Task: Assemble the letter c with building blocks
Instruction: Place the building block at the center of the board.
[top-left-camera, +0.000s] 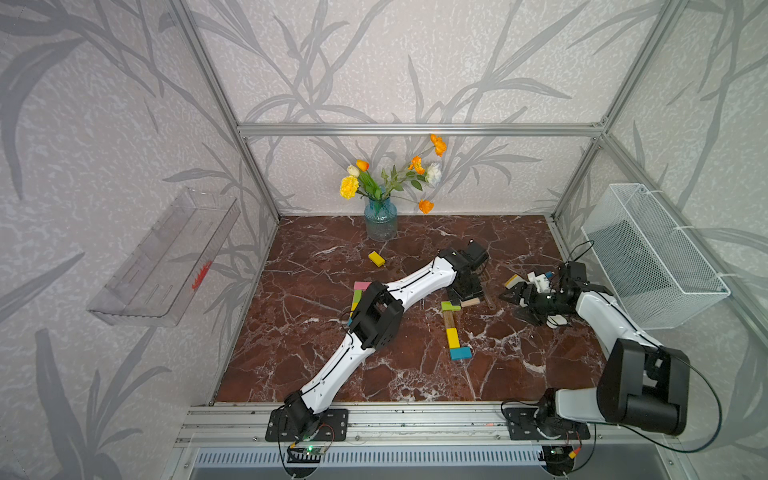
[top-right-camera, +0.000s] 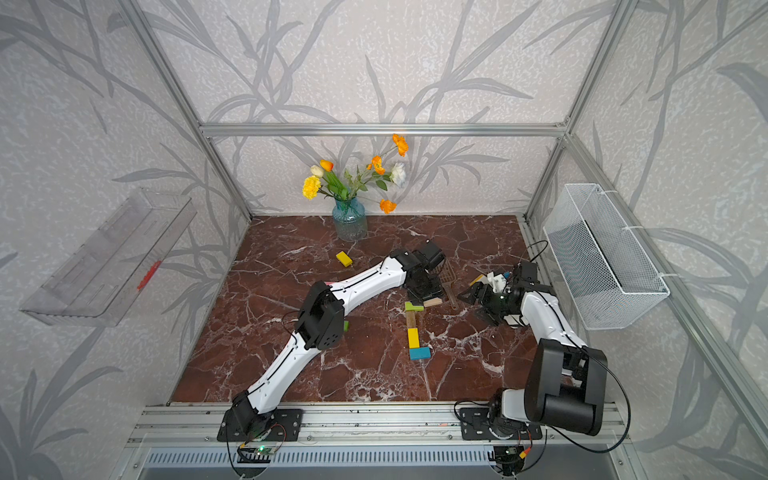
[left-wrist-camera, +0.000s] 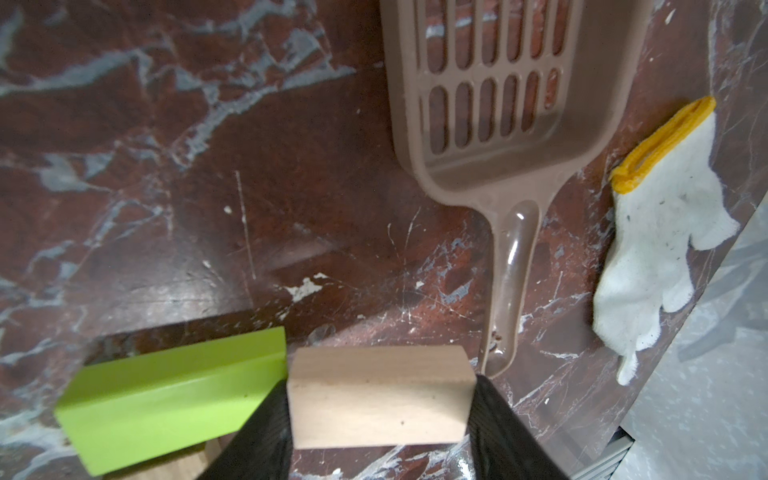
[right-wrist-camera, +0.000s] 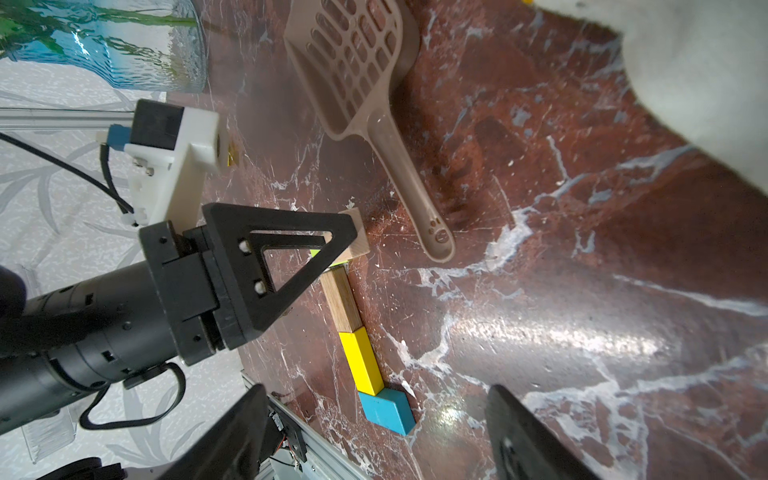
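Note:
My left gripper (left-wrist-camera: 380, 409) is letting go of a tan block (left-wrist-camera: 380, 395), one finger at each end, low over the table. The block's end sits beside a lime green block (left-wrist-camera: 166, 395). In both top views the lime block (top-left-camera: 450, 306) heads a line with a brown wood block (top-left-camera: 448, 320), a yellow block (top-left-camera: 452, 338) and a teal block (top-left-camera: 461, 353) turned sideways at the near end. A loose yellow block (top-left-camera: 376, 258) lies farther back. A pink block (top-left-camera: 361, 286) shows beside my left arm. My right gripper (top-left-camera: 515, 305) hovers open and holds nothing.
A brown slotted scoop (left-wrist-camera: 498, 104) lies just beyond the tan block. A white glove (left-wrist-camera: 665, 232) with a yellow cuff lies to its right, near my right arm. A blue glass vase (top-left-camera: 380, 220) of flowers stands at the back. A wire basket (top-left-camera: 652, 257) hangs on the right wall.

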